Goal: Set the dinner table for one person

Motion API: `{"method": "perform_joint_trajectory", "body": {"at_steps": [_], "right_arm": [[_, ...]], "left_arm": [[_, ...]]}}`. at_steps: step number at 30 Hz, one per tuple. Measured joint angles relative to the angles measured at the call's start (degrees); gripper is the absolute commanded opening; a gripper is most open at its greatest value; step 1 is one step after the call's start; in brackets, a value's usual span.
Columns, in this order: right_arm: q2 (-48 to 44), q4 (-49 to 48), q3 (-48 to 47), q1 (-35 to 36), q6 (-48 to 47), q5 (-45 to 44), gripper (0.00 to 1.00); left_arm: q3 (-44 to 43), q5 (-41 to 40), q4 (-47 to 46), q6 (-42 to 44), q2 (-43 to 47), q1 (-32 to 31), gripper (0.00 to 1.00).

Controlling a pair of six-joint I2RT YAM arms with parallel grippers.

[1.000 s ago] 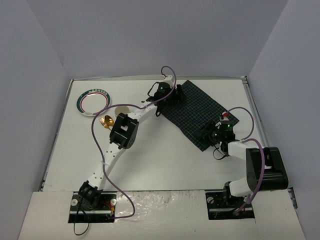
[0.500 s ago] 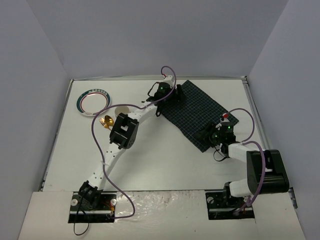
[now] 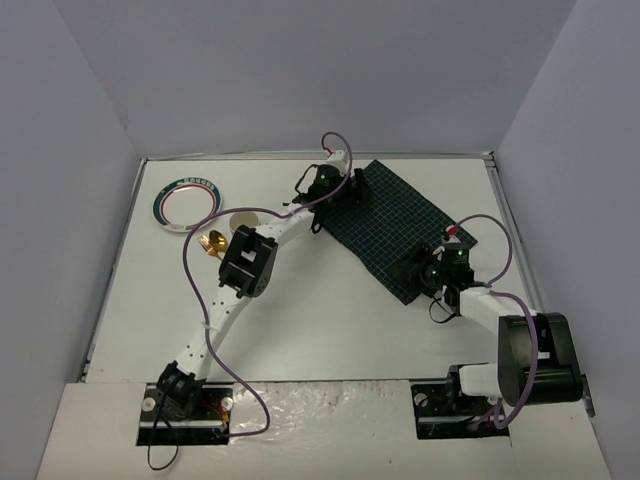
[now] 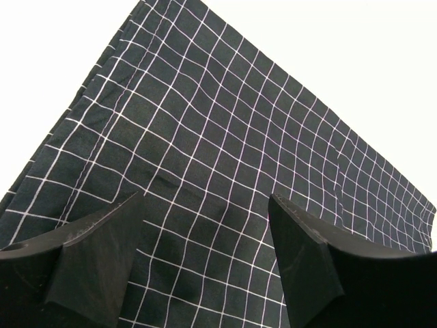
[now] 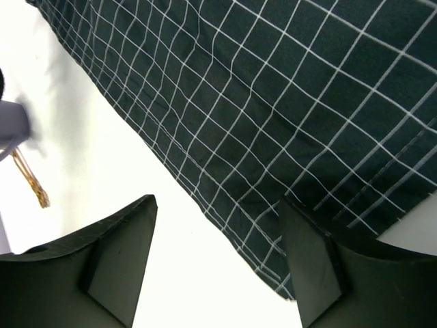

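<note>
The dinner table [image 3: 330, 320] is a large white tabletop. A dark green checked cloth [image 3: 400, 225] lies flat and slanted on its far right part. My left gripper [image 3: 352, 190] is open and empty just above the cloth's far left end; in the left wrist view the gripper [image 4: 205, 253] has cloth [image 4: 225, 137] between its fingers. My right gripper [image 3: 410, 270] is open and empty at the cloth's near corner. In the right wrist view it [image 5: 215, 266] straddles the cloth's edge [image 5: 287, 89], with one finger over bare table [image 5: 136, 171].
A white plate with a green rim [image 3: 160, 208] lies at the far left. Next to it are a beige round disc [image 3: 243, 221] and a gold spoon [image 3: 210, 244]. The small red and white bit by the cloth's right edge is the cable plug on my right gripper. Walls stand around the table.
</note>
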State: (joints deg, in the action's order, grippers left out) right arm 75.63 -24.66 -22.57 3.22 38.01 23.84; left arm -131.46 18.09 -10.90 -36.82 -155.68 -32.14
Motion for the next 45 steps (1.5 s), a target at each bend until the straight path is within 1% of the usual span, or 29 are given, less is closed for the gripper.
{"method": "perform_joint_trajectory", "body": {"at_steps": [5,7,9,11,14,19,22,26,30,32,34,37,40,42,45], "right_arm": [[-2.79,6.35,-5.11,0.0,-2.44,-1.12,0.74],[-4.41,8.09,-7.91,0.0,-3.57,-1.62,0.76],[-6.09,9.64,-10.65,0.0,-4.7,-2.11,0.81],[-7.83,11.32,-13.08,0.0,-6.1,-2.7,0.84],[-10.46,14.29,-16.19,0.0,-8.59,-3.97,0.9],[-15.59,18.76,-20.19,-0.02,-12.16,-6.55,0.97],[-19.41,20.5,-21.49,0.0,-14.06,-8.64,0.99],[-24.22,22.11,-21.74,0.0,-15.6,-11.69,1.0],[-27.82,23.32,-21.58,0.02,-16.16,-14.26,1.0],[-29.97,23.41,-20.73,0.18,-16.21,-15.44,1.0],[-32.36,23.66,-19.36,0.52,-16.21,-16.53,1.0],[-34.51,23.69,-17.81,1.65,-16.21,-17.85,1.0],[-34.87,23.68,-17.05,2.88,-16.23,-18.04,1.0],[-34.75,23.66,-16.77,3.27,-16.24,-17.28,1.0],[-34.75,23.7,-16.48,3.7,-16.5,-16.0,1.0]], "left_arm": [[1.23,0.07,-0.31,0.2,0.91,0.0,0.75],[2.17,0.12,0.09,0.21,1.98,0.0,0.77],[2.92,0.17,0.67,0.28,3.32,-0.03,0.78],[4.1,0.17,1.31,0.5,5.65,-0.13,0.8],[7.48,-0.15,2.04,1.05,11.61,-0.33,0.84],[14.39,-2.6,4.3,2.74,26.71,-0.85,0.92],[20.47,-6.12,6.77,5.1,38.26,-1.19,0.96],[30.79,-14.55,11.41,9.18,54.2,-1.09,0.97],[41.01,-23.21,17.0,12.13,66.88,0.73,0.97],[47.82,-25.62,19.3,11.95,72.7,4.0,0.97],[55.43,-26.68,21.85,10.39,77.97,9.07,0.97],[65.12,-26.03,25.04,6.69,82.84,20.07,0.97],[72.82,-23.35,26.1,2.25,84.92,31.22,0.97],[77.18,-19.29,24.12,-1.35,85.13,38.61,0.97],[82.26,-12.98,19.92,-6.87,83.28,47.49,0.92]]}}
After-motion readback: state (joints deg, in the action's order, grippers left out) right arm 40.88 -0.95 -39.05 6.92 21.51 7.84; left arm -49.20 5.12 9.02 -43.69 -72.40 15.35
